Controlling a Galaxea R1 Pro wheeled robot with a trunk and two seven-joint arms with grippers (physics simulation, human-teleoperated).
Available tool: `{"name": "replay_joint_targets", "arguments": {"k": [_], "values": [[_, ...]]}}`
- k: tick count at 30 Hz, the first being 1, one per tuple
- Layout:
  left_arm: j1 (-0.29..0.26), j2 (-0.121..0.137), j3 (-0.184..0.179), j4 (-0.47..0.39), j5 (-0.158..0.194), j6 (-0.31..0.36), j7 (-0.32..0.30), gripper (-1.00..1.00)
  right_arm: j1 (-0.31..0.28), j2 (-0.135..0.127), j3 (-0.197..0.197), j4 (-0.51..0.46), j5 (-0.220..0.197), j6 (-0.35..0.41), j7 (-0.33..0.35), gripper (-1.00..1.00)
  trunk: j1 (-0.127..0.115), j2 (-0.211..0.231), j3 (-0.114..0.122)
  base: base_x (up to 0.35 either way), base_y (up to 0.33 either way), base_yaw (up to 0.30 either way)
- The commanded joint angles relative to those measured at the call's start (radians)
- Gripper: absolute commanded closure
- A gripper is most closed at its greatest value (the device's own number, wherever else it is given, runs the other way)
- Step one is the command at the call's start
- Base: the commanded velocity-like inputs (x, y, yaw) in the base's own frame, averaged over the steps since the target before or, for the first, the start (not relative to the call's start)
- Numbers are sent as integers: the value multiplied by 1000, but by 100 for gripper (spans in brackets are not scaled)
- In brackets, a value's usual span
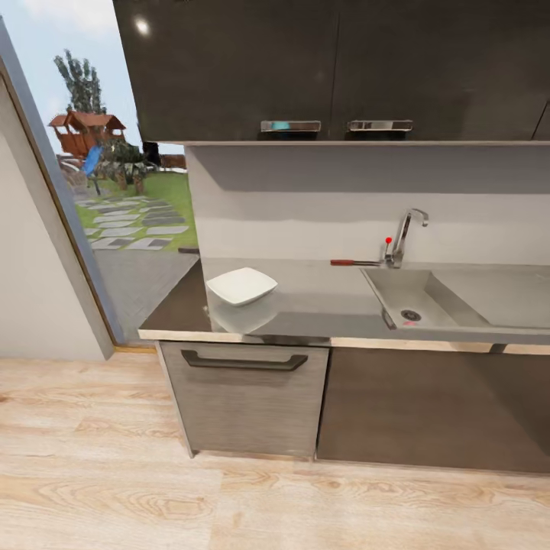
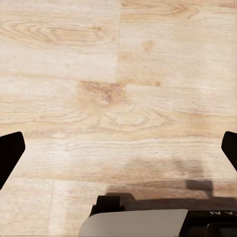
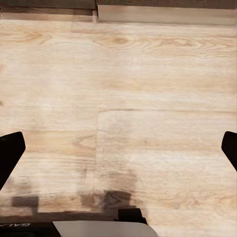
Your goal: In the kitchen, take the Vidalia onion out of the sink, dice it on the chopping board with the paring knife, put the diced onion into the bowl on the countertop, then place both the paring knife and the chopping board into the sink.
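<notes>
In front of the kitchen counter, seen from the head camera, the robot stands back on the pale wood floor (image 1: 114, 458) with the task's first step, fetching the Vidalia onion, not yet begun. The countertop (image 1: 321, 302) carries the white bowl (image 1: 242, 286) toward its near left part, and the paring knife (image 1: 354, 263) lies by the back wall, just beside the base of the faucet (image 1: 403, 235). The sink (image 1: 401, 294) sits to the right with its drain visible; a small reddish spot shows at its near edge, too small to say whether it is the onion. No chopping board can be made out. In each wrist view, the left gripper (image 2: 118, 148) and the right gripper (image 3: 118, 148) hang over bare floor, fingertips set wide apart and holding nothing. The next move likely calls for driving closer to the sink and raising an arm over the basin.
</notes>
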Motion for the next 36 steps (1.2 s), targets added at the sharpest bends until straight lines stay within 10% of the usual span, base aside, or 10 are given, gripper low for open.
{"name": "replay_joint_targets", "arguments": {"k": [1,36], "values": [[0,0,2,0,-1,-1,0,-100,0,0,1,-1,0,-1,-5,-100,-4,7,3,0,0,0],[1,0,2,4,0,-1,0,-100,0,2,1,-1,-4,-5,-5,-100,-138,252,126,0,0,-136]]}}
